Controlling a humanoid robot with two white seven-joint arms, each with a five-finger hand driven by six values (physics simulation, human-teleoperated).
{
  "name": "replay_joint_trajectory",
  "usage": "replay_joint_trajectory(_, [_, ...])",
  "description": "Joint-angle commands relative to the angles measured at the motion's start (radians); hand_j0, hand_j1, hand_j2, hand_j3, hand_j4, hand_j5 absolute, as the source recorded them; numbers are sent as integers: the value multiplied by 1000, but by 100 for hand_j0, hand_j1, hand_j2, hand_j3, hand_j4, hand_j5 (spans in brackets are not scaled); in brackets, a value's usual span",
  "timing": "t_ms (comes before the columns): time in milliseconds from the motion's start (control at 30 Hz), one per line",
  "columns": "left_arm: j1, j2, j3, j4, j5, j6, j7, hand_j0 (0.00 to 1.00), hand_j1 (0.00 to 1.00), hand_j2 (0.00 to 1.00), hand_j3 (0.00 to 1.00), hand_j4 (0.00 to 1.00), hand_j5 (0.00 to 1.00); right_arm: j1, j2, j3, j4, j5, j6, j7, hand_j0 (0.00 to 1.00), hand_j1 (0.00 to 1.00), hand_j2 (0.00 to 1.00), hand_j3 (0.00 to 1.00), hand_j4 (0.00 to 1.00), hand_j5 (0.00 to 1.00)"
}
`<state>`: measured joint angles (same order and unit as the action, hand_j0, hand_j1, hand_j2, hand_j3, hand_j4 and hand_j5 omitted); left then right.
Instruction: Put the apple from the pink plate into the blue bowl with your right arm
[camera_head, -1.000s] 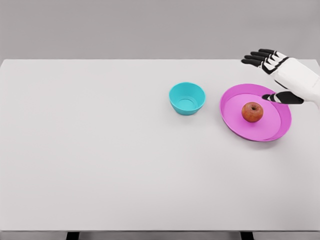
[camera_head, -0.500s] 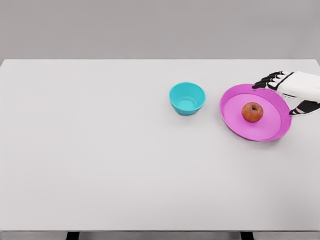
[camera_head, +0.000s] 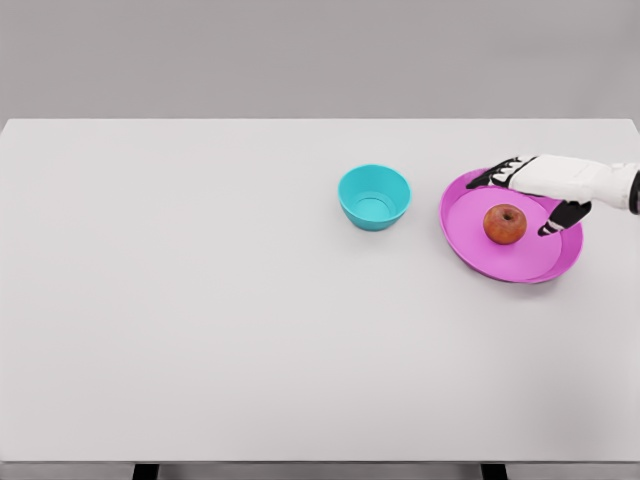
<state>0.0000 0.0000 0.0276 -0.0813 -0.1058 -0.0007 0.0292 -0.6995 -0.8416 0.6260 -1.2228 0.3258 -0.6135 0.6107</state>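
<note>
Partly cut off, right hand open above apple, plate.

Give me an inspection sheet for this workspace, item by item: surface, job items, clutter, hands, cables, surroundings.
Surface: white table, flat, bare apart from the job's things.
Job's things: apple sits on the pink plate; blue bowl stands left of the plate, apart from it, holding nothing.
Clutter: nothing seen.
Hands: right hand over the plate's far right, fingers spread around the apple, not closed on it; left hand not in view.
Cables: nothing seen.
Surroundings: plain grey wall behind; dark table legs at the bottom edge.
</note>
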Motion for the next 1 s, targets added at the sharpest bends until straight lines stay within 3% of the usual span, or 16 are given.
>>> replay_joint_trajectory(0, [0, 0, 0, 0, 0, 1, 0, 100, 100, 100, 100, 100, 100, 0, 7, 24, 32, -5, 3, 0, 100, 100, 100, 100, 100, 100])
replay_joint_trajectory(467, [0, 0, 0, 0, 0, 1, 0, 100, 100, 100, 100, 100, 100, -8, 32, 66, 88, -5, 3, 0, 100, 100, 100, 100, 100, 100])
replay_joint_trajectory(600, [0, 0, 0, 0, 0, 1, 0, 100, 100, 100, 100, 100, 100, -61, 58, 106, 138, -4, 3, 0, 100, 100, 100, 100, 100, 100])
replay_joint_trajectory(967, [0, 0, 0, 0, 0, 1, 0, 100, 100, 100, 100, 100, 100, -64, 64, 130, 164, -4, 3, 0, 100, 100, 100, 100, 100, 100])
